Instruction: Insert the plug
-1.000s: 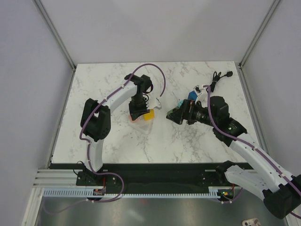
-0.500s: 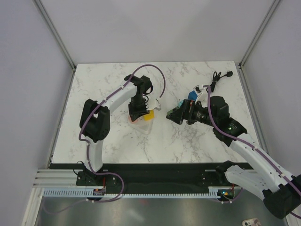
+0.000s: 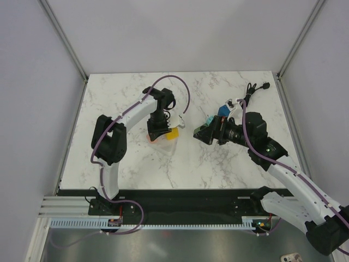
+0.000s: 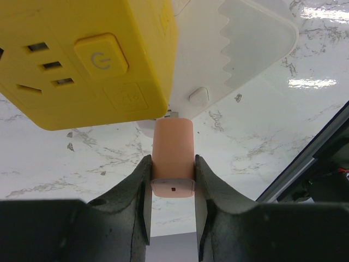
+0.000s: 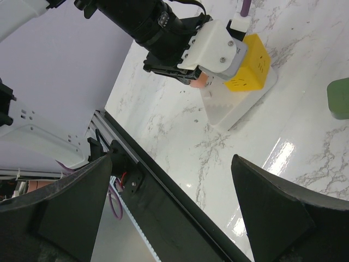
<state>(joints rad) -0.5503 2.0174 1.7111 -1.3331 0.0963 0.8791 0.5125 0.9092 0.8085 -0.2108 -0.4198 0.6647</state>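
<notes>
Two left jaws clamp peach plug [image 4: 173, 158] between them, tip at white base beside yellow socket block [image 4: 82, 60]; right jaws wide, empty

plug [image 4: 173, 158] far end hidden where it meets the white base beside the yellow socket cube [image 4: 82, 60], can't tell if pins are seated. cube cropped at 9 and 12 o'clock. right wrist: green item [image 5: 339, 98] cut off at 3 o'clock, unidentifiable. right gripper [image 5: 170, 164] fingers [image 5: 272, 218] just dark blur at 5 and 7 o'clock.

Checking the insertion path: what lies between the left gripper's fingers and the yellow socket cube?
Left wrist view: only the peach cylindrical plug, clamped in the left gripper, lies in that gap, its far end pointing at the white base beside the yellow socket cube.
</notes>
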